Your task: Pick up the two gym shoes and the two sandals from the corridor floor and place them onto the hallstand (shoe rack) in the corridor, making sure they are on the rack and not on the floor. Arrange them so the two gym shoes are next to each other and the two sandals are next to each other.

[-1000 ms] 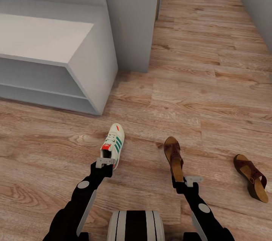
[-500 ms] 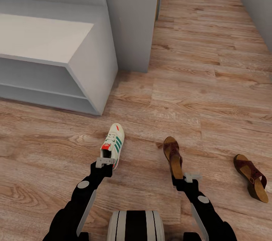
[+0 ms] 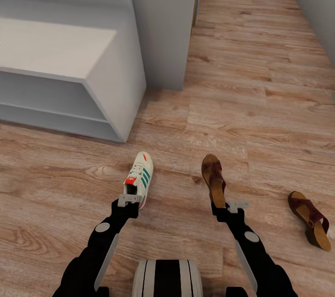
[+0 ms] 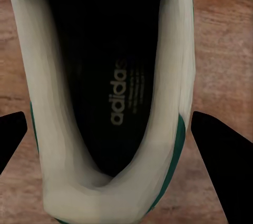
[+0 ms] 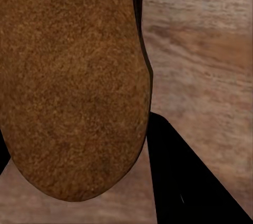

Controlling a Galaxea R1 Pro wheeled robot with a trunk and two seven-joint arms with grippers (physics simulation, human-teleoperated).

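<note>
While the hallstand (image 3: 100, 66) is seen at the far left on the corridor floor (image 3: 260, 101), a gym shoe (image 3: 139, 179) is gripped at its heel by the left gripper (image 3: 130, 200), and in the left wrist view the heel (image 4: 105, 182) is framed between the two dark fingers (image 4: 219, 150). Further right, one sandal (image 3: 214, 181) is clamped at its heel end by the right gripper (image 3: 230, 206), a finger (image 5: 184, 182) being pressed against the side edge of the sole. The second sandal (image 3: 311, 219) is left on the floor, well apart at the far right.
</note>
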